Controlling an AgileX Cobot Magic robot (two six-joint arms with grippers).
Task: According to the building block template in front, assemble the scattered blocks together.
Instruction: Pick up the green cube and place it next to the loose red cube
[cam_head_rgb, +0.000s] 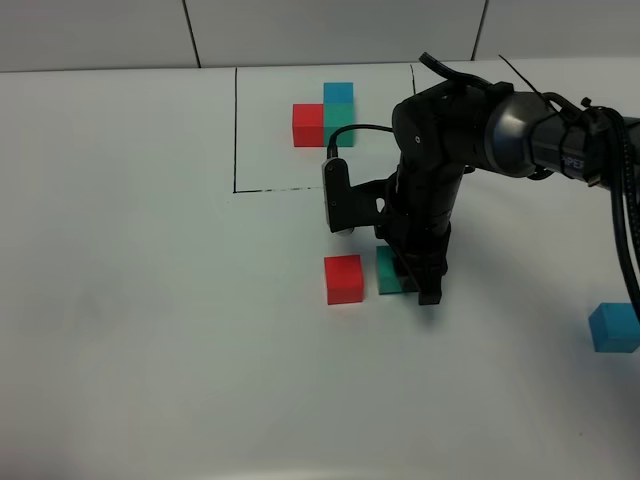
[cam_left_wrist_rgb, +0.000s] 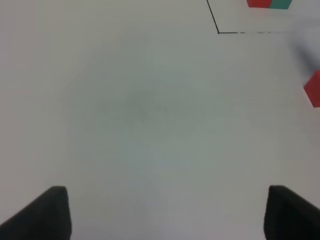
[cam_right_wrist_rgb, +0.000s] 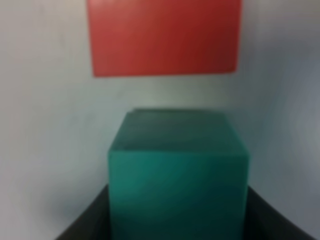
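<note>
Right gripper (cam_head_rgb: 413, 284) clamps green cube (cam_head_rgb: 390, 272) near red cube (cam_head_rgb: 343, 279), unjoined; blue cube (cam_head_rgb: 613, 327) well apart; left gripper (cam_left_wrist_rgb: 167, 202) open, empty.

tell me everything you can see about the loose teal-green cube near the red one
The teal-green cube is a small plain block, matte and solid-coloured, with crisp edges and no markings. It sits squarely between the right gripper's dark fingers, which press on two opposite sides. The red cube lies beside it across a narrow gap of white table, faces roughly parallel. From above, the arm hides its right part. Whether it rests on the table or is slightly lifted cannot be told.
</note>
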